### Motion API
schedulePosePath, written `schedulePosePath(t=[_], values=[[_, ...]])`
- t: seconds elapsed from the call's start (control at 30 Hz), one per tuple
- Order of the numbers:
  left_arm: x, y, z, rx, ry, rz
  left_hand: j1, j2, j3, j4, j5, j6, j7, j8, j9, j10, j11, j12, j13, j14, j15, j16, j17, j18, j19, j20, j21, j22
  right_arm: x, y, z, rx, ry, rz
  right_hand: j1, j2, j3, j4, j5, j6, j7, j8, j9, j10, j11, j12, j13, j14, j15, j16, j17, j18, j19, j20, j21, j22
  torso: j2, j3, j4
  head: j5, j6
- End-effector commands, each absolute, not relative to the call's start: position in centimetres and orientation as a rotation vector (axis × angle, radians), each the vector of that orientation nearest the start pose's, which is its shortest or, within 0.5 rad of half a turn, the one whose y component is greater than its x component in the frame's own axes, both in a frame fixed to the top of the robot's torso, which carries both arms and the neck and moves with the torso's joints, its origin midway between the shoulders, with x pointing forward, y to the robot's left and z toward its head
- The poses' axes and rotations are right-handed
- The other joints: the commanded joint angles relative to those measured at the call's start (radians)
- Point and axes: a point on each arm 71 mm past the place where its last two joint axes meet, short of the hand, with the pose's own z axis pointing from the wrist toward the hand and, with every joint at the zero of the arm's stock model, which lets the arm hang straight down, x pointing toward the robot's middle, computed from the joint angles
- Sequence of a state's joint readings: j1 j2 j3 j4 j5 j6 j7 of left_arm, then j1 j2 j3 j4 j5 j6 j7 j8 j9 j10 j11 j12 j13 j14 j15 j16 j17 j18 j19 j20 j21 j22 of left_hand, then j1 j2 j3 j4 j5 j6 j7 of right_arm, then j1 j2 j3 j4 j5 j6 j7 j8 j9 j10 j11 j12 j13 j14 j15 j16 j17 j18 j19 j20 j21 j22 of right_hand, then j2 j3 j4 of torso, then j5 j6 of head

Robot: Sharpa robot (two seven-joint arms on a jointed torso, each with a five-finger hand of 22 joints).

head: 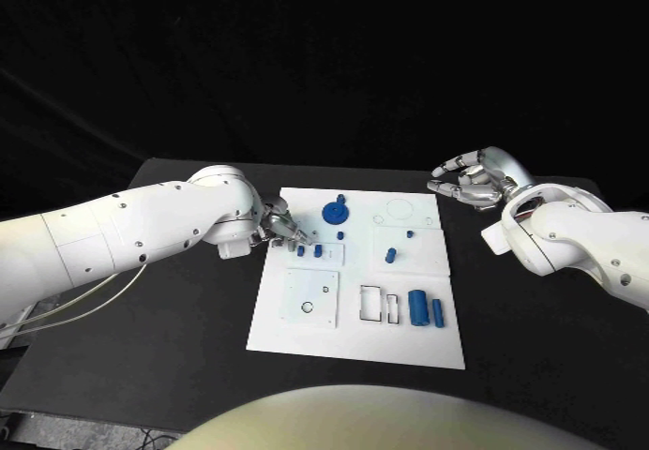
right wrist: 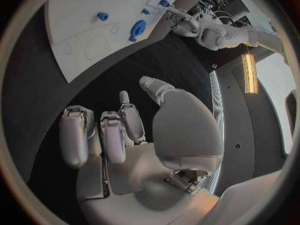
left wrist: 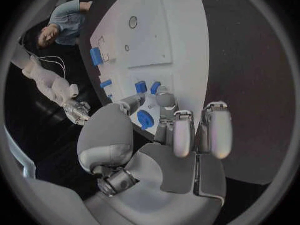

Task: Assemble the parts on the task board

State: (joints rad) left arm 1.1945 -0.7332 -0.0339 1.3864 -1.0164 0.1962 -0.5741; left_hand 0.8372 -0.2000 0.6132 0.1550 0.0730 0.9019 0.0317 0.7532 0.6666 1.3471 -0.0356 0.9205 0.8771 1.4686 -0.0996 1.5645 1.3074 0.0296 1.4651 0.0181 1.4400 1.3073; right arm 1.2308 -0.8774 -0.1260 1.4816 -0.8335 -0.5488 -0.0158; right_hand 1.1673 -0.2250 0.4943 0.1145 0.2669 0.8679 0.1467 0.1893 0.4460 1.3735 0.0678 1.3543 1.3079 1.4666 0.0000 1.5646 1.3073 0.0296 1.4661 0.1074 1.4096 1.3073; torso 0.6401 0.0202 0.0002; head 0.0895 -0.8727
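The white task board (head: 354, 323) lies mid-table. My left hand (head: 281, 230) hangs over its left edge, fingers apart, holding nothing. Its fingertips (left wrist: 164, 97) are close to two small blue parts (head: 309, 250) standing in the board; whether they touch I cannot tell. A round blue part (head: 336, 211) sits just beyond, seen past the thumb as the round part (left wrist: 145, 120). Another small blue part (head: 389, 253) stands mid-board. Two blue cylinders (head: 428, 308) lie at the near right. My right hand (head: 471, 178) hovers off the board's far right corner, loosely curled, holding nothing.
The board has a raised square plate with small holes (head: 311, 296) at its near left and rectangular slots (head: 379, 304) beside the cylinders. Black table (head: 527, 328) surrounds the board. From the right wrist view the board (right wrist: 81, 30) lies ahead, with my left hand (right wrist: 181, 20) beyond it.
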Motion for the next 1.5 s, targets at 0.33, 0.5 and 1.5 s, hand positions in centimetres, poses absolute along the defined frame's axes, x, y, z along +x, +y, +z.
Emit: schedulePosePath(t=[0.33,0.5,1.5], values=[[49.9,19.7,-22.4,-0.344,2.220,-0.568,0.146,-0.012,0.023,-0.029,0.032,-0.117,0.037,-0.038,-0.034,-0.195,0.031,-0.193,-0.176,0.043,0.037,-0.152,0.114,0.050,-0.072,0.027,-0.263,0.142,49.2,-24.7,-19.8,0.507,1.609,0.801,-0.012,0.000,0.003,0.004,-0.002,-0.008,0.002,0.005,0.002,-0.007,-0.001,-0.003,0.022,0.097,-0.002,-0.005,0.238,0.012,0.007,-0.002,-0.007,0.189,0.001,0.0000,0.0001,-0.008,0.000],[50.2,18.2,-21.0,-0.244,2.013,-0.741,0.235,-0.025,0.085,-0.076,0.093,-0.157,0.078,-0.106,-0.080,-0.309,0.070,-0.248,-0.218,-0.083,0.072,-0.356,-0.058,0.093,-0.205,0.058,-0.536,0.057,49.2,-24.7,-19.8,0.507,1.607,0.801,-0.011,0.001,0.005,0.003,0.000,-0.008,0.002,0.005,0.003,-0.010,-0.001,-0.007,0.018,0.096,-0.002,-0.007,0.235,0.013,0.005,-0.002,-0.011,0.187,0.001,-0.0005,0.0002,-0.014,0.000],[49.9,12.4,-23.4,0.443,1.861,-0.598,0.404,-0.083,-0.016,-0.120,-0.002,-0.120,0.081,-0.366,-0.230,-0.447,0.117,-0.459,-0.501,-0.148,0.098,-0.338,-0.154,0.095,-0.198,0.089,-0.579,0.086,49.2,-24.4,-19.8,0.501,1.610,0.812,-0.009,0.000,0.020,-0.010,0.018,-0.011,0.002,0.009,0.009,-0.074,-0.002,-0.079,-0.057,0.083,-0.003,-0.029,0.191,0.023,-0.018,-0.003,-0.053,0.171,0.002,-0.0003,-0.0010,-0.026,0.000]])
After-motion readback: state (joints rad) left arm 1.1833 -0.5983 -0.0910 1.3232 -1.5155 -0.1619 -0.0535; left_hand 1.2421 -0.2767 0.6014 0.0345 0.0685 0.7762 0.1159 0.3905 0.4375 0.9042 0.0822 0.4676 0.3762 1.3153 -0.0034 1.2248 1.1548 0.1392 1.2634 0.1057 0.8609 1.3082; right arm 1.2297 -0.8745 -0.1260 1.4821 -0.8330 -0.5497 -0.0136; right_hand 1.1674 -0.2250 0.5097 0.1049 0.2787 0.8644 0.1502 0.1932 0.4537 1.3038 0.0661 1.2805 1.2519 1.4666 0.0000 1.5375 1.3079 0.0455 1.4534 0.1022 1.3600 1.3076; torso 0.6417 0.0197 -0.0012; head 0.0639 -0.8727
